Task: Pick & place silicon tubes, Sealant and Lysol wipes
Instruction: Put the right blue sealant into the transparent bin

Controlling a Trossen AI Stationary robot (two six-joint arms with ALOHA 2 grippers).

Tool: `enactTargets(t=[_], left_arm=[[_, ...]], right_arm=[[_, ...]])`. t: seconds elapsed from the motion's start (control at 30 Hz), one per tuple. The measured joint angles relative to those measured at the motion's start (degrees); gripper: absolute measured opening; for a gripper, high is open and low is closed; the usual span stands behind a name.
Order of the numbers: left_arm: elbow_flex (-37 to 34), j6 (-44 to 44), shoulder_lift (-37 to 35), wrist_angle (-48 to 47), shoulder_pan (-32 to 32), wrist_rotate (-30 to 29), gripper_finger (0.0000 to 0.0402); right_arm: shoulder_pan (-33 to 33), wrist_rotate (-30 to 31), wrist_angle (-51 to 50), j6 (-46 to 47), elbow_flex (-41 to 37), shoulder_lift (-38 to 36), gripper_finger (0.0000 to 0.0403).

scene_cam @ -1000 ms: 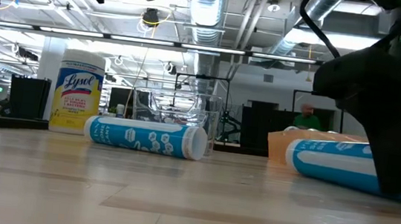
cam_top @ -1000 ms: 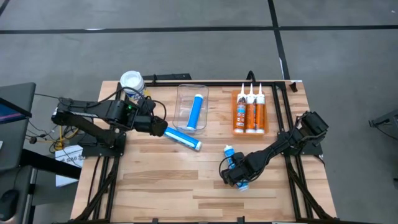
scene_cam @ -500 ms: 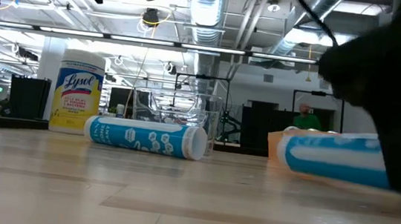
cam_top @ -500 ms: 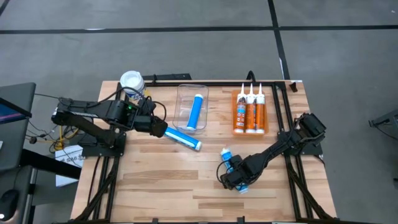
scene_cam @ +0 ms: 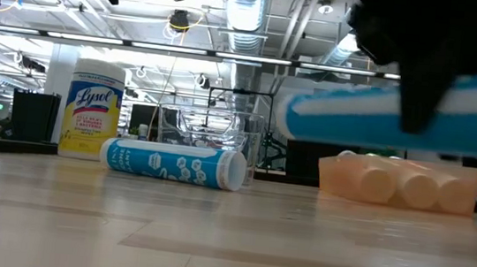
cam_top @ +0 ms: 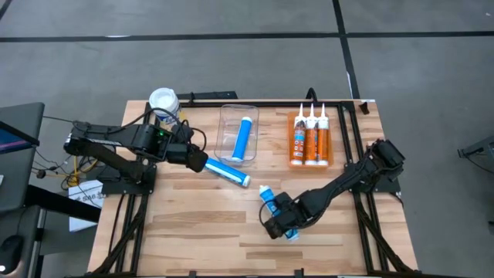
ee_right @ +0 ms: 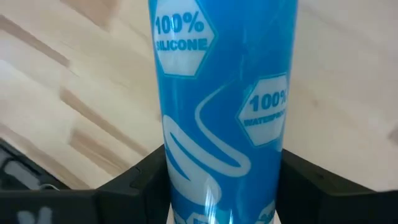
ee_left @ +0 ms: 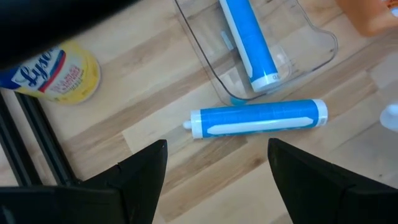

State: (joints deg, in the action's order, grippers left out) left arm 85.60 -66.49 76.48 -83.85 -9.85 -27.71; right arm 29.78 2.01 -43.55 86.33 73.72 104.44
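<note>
Blue silicone tube clamped across mid-barrel in my right claw, lifted clear of wooden tabletop, near front centre. Rigid, smooth, glossy barrel; likely moderately heavy, could slip or swing if held off-centre. Left claw spread apart, hovering by second tube.

Overhead, table-level (facing room), two wrist-close.

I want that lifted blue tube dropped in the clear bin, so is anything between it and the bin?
Yes, partly. Another blue silicone tube lies on the wooden table just in front of the clear plastic bin, between it and the blue silicone tube held by the right gripper.
</note>
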Motion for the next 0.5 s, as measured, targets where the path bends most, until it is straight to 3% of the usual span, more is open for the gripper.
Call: enactTargets(t=[0.23,0.5], left_arm=[[0.0,0.0,0.0,0.0,0.0,0.9,0.0270],[0.0,1.6,0.0,0.1,0.0,1.0,0.0270]], right_arm=[[-2.8,2.8,-3.2,-8.0,5.3,-0.1,0.0202],[-6.2,7.7,-3.9,-16.1,7.7,-5.4,0.0202]])
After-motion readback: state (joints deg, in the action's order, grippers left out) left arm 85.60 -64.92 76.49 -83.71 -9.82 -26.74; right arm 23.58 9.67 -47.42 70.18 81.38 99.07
